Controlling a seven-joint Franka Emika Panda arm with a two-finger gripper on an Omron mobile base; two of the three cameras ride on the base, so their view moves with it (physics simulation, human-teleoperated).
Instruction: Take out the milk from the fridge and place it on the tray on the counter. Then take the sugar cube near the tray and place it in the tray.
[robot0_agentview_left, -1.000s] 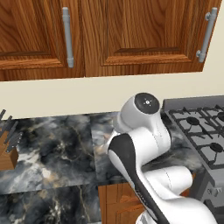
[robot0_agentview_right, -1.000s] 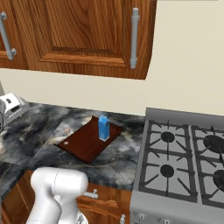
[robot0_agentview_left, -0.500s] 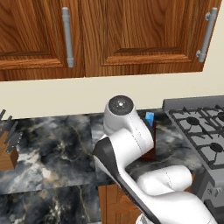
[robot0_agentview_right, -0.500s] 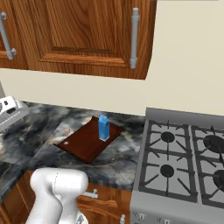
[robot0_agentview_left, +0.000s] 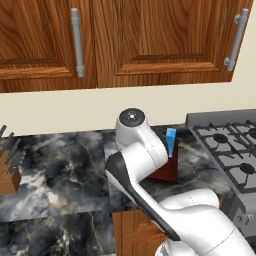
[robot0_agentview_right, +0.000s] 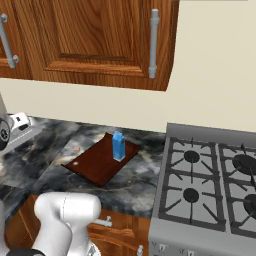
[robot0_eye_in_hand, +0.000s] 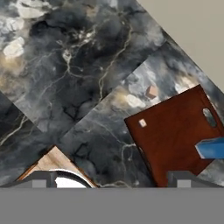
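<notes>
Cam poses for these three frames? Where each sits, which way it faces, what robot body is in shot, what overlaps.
Left base view: behind the arm on its left, facing forward and down at the counter, knife block and stove; the arm fills the lower right.
Right base view: behind on the right, facing the tray, milk and stove; arm at lower left.
Hand view: on the hand, looking down at the counter, tray and sugar cube; the open claw has its tips at the bottom.
Shared: milk, tray and counter appear in all three.
</notes>
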